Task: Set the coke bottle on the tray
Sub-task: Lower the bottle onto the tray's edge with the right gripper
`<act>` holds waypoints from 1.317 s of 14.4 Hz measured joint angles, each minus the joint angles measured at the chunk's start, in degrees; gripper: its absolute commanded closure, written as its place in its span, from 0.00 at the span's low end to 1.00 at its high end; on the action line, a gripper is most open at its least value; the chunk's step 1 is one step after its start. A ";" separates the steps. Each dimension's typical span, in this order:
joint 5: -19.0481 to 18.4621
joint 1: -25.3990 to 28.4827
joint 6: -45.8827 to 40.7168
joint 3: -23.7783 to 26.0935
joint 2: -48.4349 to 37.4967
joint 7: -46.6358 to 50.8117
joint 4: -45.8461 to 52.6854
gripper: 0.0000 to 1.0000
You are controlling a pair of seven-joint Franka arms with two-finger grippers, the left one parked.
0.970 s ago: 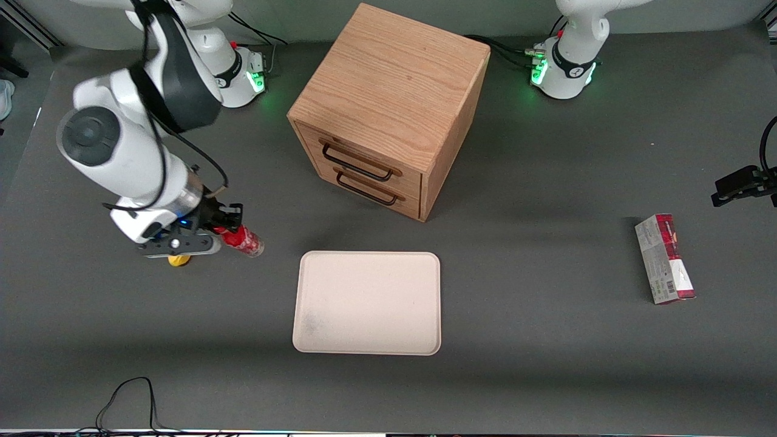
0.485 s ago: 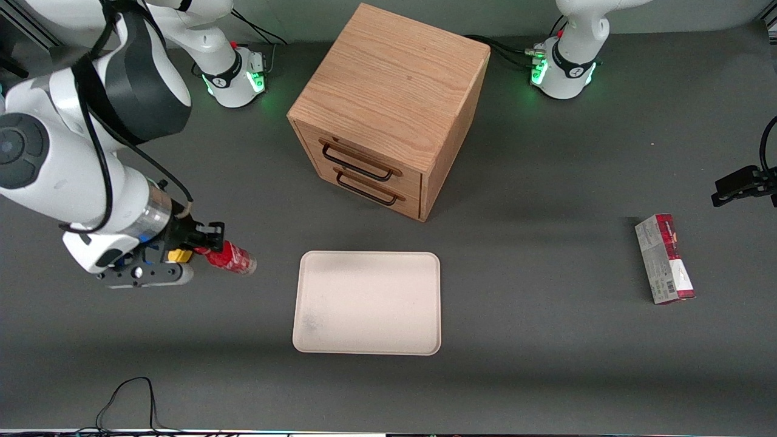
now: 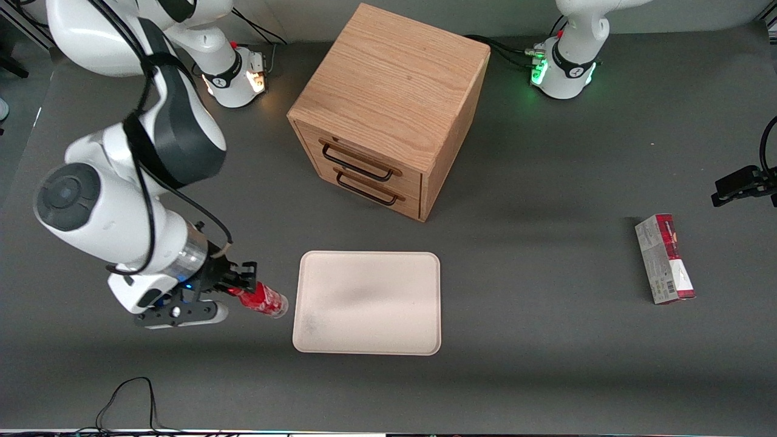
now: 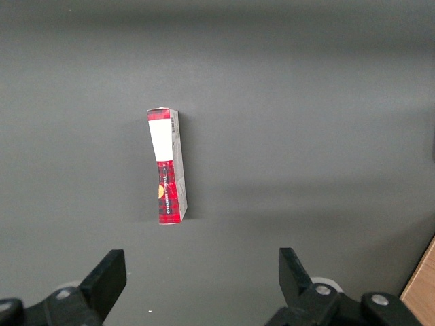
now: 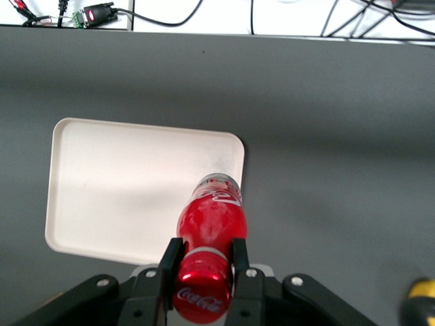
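Note:
The coke bottle [image 3: 262, 300] is small and red with a red cap and a clear base. My gripper [image 3: 238, 284] is shut on its neck and holds it tilted above the table, beside the tray's short edge at the working arm's end. In the right wrist view the gripper [image 5: 202, 258] clamps the bottle [image 5: 212, 221] just under the cap, with the bottle's base over the tray's corner. The tray [image 3: 367, 302] is pale cream-pink, flat and bare; it also shows in the right wrist view [image 5: 129, 187].
A wooden drawer cabinet [image 3: 388, 109] stands farther from the front camera than the tray. A red-and-grey carton [image 3: 664, 258] lies toward the parked arm's end, also in the left wrist view [image 4: 167, 166]. A yellow lump [image 5: 420, 299] lies near the gripper. A black cable [image 3: 130, 394] runs along the table's near edge.
My gripper has carried the coke bottle nearer to the front camera and sideways toward the tray. The yellow lump, seen beside the gripper before, is now hidden in the front view.

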 measured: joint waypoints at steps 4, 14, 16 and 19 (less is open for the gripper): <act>-1.97 1.18 7.25 0.16 6.02 0.20 -0.19 1.00; -5.76 2.52 16.66 0.26 10.35 0.20 -7.50 0.77; -5.79 2.51 16.83 0.26 10.45 0.20 -7.65 0.10; -6.00 2.52 18.18 0.27 10.45 0.38 -8.08 0.00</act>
